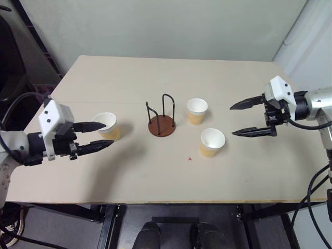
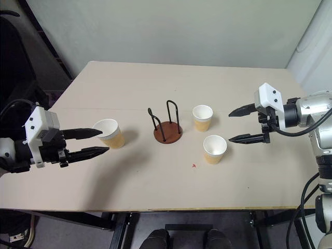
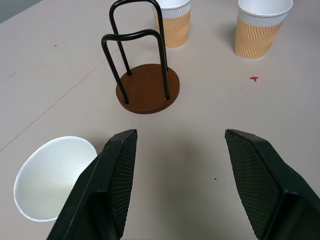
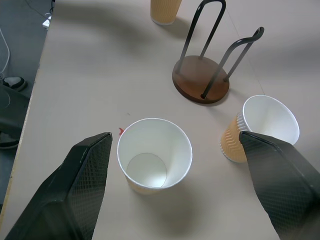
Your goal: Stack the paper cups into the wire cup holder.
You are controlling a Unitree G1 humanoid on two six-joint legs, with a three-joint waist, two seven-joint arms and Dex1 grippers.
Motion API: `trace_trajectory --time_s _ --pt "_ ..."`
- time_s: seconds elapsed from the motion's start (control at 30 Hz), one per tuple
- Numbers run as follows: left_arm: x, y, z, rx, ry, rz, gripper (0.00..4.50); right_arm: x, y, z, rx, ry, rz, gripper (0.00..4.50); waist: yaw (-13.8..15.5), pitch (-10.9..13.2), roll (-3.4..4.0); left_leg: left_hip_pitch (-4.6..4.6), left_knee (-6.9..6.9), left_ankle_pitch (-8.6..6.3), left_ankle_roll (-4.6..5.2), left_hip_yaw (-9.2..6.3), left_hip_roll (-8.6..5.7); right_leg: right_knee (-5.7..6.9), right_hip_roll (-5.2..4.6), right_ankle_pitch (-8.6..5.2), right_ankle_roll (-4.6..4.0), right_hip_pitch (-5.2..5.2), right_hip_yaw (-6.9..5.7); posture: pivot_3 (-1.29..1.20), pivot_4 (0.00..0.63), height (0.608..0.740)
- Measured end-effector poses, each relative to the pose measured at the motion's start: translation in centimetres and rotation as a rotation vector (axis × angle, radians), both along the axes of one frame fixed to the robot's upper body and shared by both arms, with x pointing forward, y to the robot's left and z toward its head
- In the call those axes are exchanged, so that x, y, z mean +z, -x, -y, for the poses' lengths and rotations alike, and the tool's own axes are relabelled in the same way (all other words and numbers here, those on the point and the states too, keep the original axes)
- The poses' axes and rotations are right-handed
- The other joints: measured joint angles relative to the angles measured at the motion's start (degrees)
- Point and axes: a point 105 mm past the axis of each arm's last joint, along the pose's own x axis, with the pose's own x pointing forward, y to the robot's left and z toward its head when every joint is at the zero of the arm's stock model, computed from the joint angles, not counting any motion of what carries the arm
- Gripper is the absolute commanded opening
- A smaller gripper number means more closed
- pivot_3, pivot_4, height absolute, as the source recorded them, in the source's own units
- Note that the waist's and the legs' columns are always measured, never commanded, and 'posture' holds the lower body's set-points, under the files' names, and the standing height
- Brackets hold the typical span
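A pale beige worktop [image 1: 155, 176] carries everything, with a faint seam line running across it from left to right. Over its left side hangs the left gripper [image 1: 98, 136], its two black fingers spread apart with nothing between them, pointing toward the centre. Over the right side the right gripper [image 1: 243, 119] hangs clear of the surface, its fingers spread wide and empty, pointing left toward the cups.

The wire cup holder [image 1: 161, 119] stands upright near the middle of the worktop: a round reddish-brown disc base with two black wire loops rising from it, and no cup inside. All three paper cups stand upright with their mouths up, apart from each other and from the holder. One cup [image 1: 109, 126] stands to the holder's left, just beside the left gripper's far finger; from the head views I cannot tell whether they touch. A second cup [image 1: 197, 111] stands just right of the holder, on the far side. The third cup [image 1: 212, 142] stands nearer the front edge, right of the holder, and in the right wrist view it lies between that gripper's fingers, below them.

A tiny red mark [image 1: 190, 158] lies on the worktop just left of the third cup.
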Motion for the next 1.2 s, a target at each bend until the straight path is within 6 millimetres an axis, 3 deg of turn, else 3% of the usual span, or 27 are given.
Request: trace_trajectory --time_s 0.3,0.57,0.87,1.07,1.2 --pt "-0.2 -1.0 0.9 0.007 0.033 0.026 2.99 0.0 0.0 0.0 0.001 0.0 0.001 4.23 0.1 0.0 0.0 0.0 0.02 0.01 -0.01 -0.01 -0.02 0.01 -0.01 0.01 0.01 0.0 0.0 0.0 0.15 0.74" --pt "-1.9 -5.6 4.6 0.114 0.138 0.073 2.99 0.1 0.2 -0.2 0.006 -0.003 0.0 4.23 0.3 0.0 0.0 0.0 0.07 0.05 -0.02 0.04 -0.23 0.01 -0.09 0.3 0.44 0.02 0.0 0.0 0.15 0.74" --pt "-4.8 -10.2 9.8 0.177 0.236 0.025 2.99 1.8 1.9 -3.7 0.103 -0.072 0.043 4.23 0.6 0.0 -0.03 -0.02 0.19 0.12 -0.08 0.35 -0.3 -0.05 -0.09 0.55 0.87 0.06 0.04 0.0 0.15 0.74" --pt "-6.9 -12.6 11.3 0.25 0.28 -0.021 2.99 2.1 2.3 -4.3 0.105 -0.079 0.051 4.23 0.8 0.0 -0.04 -0.02 0.43 0.17 -0.09 0.43 -0.36 -0.08 -0.07 0.67 1.07 0.16 0.14 0.0 0.15 0.74" --pt "-7.0 -14.0 12.4 0.295 0.309 0.012 2.03 2.2 2.4 -4.4 0.1 -0.077 0.058 4.23 0.9 0.0 -0.05 0.02 0.63 0.2 -0.02 0.56 -0.4 -0.1 -0.01 0.72 1.15 0.31 0.23 0.0 0.15 0.74"
